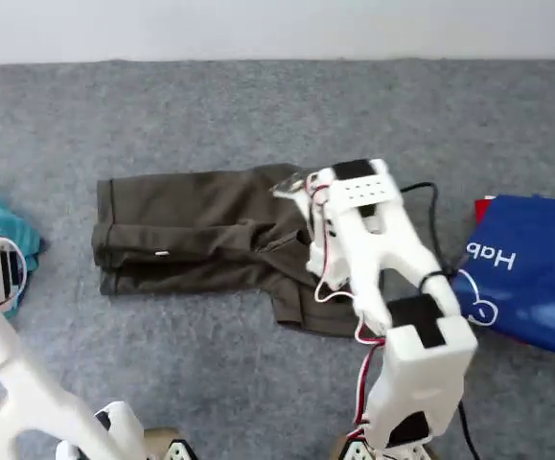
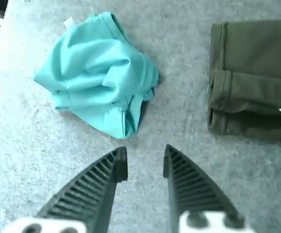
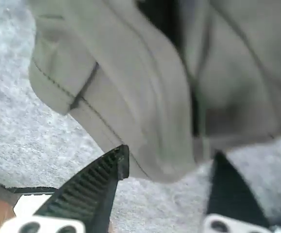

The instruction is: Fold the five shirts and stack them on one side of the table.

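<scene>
Grey felt-like covering (image 1: pixel 210 383) runs across the whole table up to a white wall (image 1: pixel 258 29) at the far edge. From my station I see the olive shirt (image 1: pixel 200 230) lying near the middle of the table, partly folded: its long body is doubled over into a flat band, and a sleeve end sticks out toward the near side under the right arm (image 1: pixel 392 278).

The right gripper (image 3: pixel 172 167) sits low over that end of the olive shirt. Its fingers are spread wide, with a hemmed fold of the cloth lying between them. I cannot tell whether either finger actually touches the fabric, since the wrist view is very close.

The left gripper (image 2: pixel 145 162) hovers over bare covering, fingers parted and holding nothing. The crumpled teal shirt (image 2: pixel 96 73) is on one side of it and the folded end of the olive shirt on the other, the two well apart.

A blue cloth (image 1: pixel 536 278) with white print lies at the table's right edge, near the right arm. It looks like another shirt, though I can't be sure.
</scene>
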Tool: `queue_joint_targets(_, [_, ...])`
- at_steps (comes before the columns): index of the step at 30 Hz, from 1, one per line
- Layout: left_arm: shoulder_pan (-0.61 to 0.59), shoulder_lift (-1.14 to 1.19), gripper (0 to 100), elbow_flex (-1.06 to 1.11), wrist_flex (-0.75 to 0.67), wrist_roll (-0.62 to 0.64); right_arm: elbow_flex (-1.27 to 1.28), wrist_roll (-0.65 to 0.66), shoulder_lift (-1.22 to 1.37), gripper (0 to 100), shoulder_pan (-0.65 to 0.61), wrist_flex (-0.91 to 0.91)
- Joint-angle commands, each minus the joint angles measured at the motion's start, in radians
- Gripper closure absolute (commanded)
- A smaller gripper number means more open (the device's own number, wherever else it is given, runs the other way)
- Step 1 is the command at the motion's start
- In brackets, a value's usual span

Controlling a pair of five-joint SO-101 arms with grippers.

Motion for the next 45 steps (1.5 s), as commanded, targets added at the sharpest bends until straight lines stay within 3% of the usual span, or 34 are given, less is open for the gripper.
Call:
queue_joint_targets(1, [-0.006, -0.025, 87, 0.010, -0.028, 0.008, -0.064, 0.012, 0.024, 87.2, -0.013, -0.008])
queue_joint_targets(4, [-0.003, -0.018, 87, 0.010, -0.029, 0.008, -0.107, 0.015, 0.041, 90.1, -0.002, -0.004])
queue_joint_targets(10, [-0.002, -0.017, 87, 0.010, -0.077, 0.009, -0.173, 0.144, 0.045, 98.2, 0.019, 0.022])
queue_joint_targets(14, [-0.002, -0.015, 87, 0.012, -0.107, 0.011, -0.180, 0.192, 0.045, 98.7, 0.036, 0.076])
queue_joint_targets(17, [-0.002, -0.015, 87, 0.019, -0.114, 0.011, -0.209, 0.184, 0.041, 95.5, 0.045, 0.107])
queue_joint_targets(23, [0.000, -0.015, 87, 0.073, -0.114, 0.011, -0.275, 0.072, 0.050, 76.7, 0.022, 0.085])
queue_joint_targets(33, [0.000, -0.017, 87, 0.074, -0.112, 0.011, -0.278, 0.069, 0.170, 76.4, -0.062, 0.051])
queue_joint_targets(35, [0.000, -0.017, 87, 0.074, -0.109, 0.011, -0.278, 0.069, 0.191, 78.3, -0.070, 0.053])
queue_joint_targets(41, [-0.005, -0.025, 87, 0.074, -0.106, 0.012, -0.279, 0.078, 0.217, 98.6, -0.044, 0.065])
queue_joint_targets(45, [-0.006, -0.025, 87, 0.074, -0.106, 0.012, -0.279, 0.160, 0.211, 98.8, 0.012, 0.111])
